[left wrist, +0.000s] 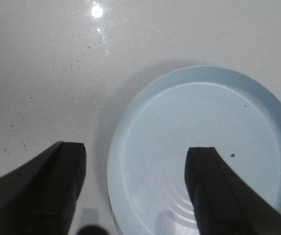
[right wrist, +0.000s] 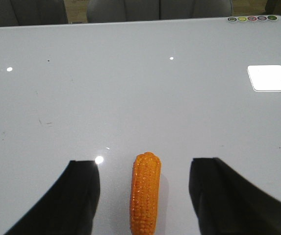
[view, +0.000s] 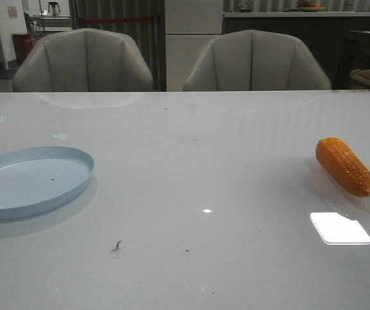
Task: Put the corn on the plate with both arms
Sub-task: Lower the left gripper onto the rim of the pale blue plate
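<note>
Front view: the plate [view: 33, 181] is cut off by the left edge, and only a tip of the left pincer appears.

Left wrist view: the left pincer [left wrist: 135, 188] shows fingertips only; its body is out of frame. One finger [left wrist: 218, 191] covers part of the plate floor, and the plate rim runs off the frame.

Right wrist view: the corn [right wrist: 145, 192] has its near end cut off. The right pincer [right wrist: 145, 193] shows fingertips only.

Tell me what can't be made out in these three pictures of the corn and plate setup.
- Plate: its left part is cut off by the front view's edge; in the left wrist view one finger covers part of it.
- Corn: its near end is cut off by the right wrist view's edge.
- Both end effectors, left and right: the front view shows only a tip of the left one; wrist views show only fingers.
- Table specks: too small to identify.
</note>
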Action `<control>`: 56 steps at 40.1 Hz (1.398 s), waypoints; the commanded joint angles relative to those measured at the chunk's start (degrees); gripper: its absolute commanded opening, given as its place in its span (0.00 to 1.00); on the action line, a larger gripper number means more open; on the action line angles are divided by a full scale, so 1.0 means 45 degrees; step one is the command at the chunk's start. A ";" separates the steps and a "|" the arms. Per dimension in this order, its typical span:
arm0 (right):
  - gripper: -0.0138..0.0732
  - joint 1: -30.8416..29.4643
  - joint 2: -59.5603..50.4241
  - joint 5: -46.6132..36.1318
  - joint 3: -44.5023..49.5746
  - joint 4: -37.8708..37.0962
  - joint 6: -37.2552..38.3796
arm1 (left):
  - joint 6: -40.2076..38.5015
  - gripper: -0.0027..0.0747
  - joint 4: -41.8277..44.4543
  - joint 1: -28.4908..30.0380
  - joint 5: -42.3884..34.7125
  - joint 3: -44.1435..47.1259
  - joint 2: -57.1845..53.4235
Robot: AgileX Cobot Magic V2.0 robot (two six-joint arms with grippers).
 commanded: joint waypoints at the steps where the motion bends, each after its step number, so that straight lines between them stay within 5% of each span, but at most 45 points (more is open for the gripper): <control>1: 0.74 -0.0007 -0.0167 -0.0837 -0.0411 -0.0094 -0.0040 | 0.0052 0.67 -0.0111 0.0011 -0.0357 -0.0821 0.0194; 48: 0.74 -0.0007 0.0424 -0.0694 -0.0411 -0.0082 -0.0028 | 0.0052 0.67 -0.0111 0.0011 -0.0378 -0.1070 0.2620; 52: 0.74 -0.0007 0.0424 -0.0694 -0.0411 -0.0082 -0.0028 | 0.0052 0.54 -0.0111 0.0011 -0.0319 -0.1070 0.2711; 56: 0.74 -0.0007 0.0424 -0.0694 -0.0411 -0.0082 -0.0028 | 0.0052 0.27 -0.0111 0.0011 -0.0319 -0.1070 0.2740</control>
